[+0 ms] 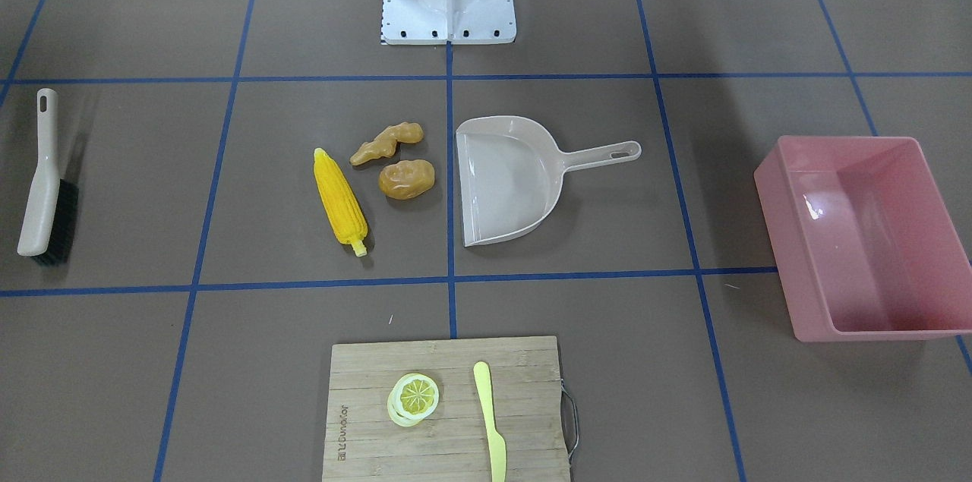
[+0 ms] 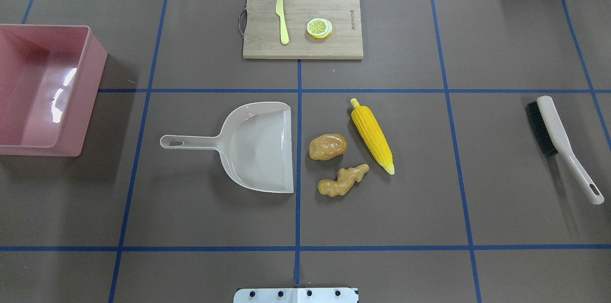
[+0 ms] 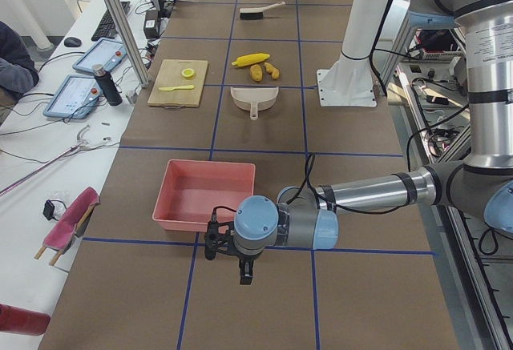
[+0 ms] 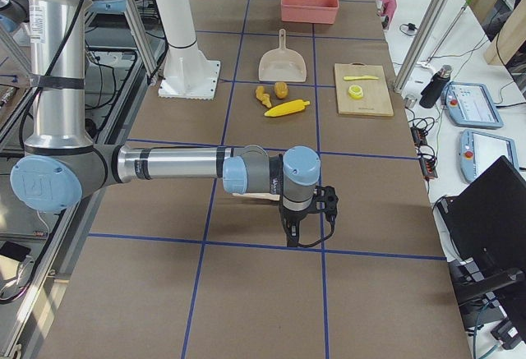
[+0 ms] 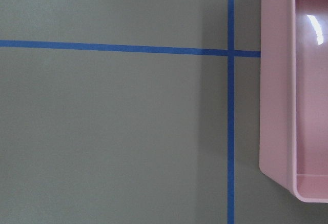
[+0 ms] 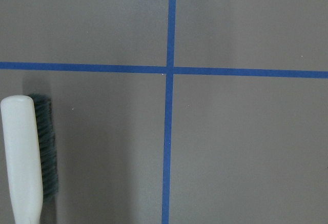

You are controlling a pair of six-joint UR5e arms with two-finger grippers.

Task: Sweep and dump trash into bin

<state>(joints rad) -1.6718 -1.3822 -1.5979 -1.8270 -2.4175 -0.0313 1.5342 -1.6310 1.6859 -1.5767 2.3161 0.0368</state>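
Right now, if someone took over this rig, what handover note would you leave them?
Hands: left hand beside the bin, open or shut unclear; right hand near the brush, likewise unclear.
Trash: corn cob, potato and ginger root lie on the table by the mouth of the dustpan; bin empty.
Done: nothing yet.
Left: grasp brush and dustpan, sweep all three in, dump into bin.
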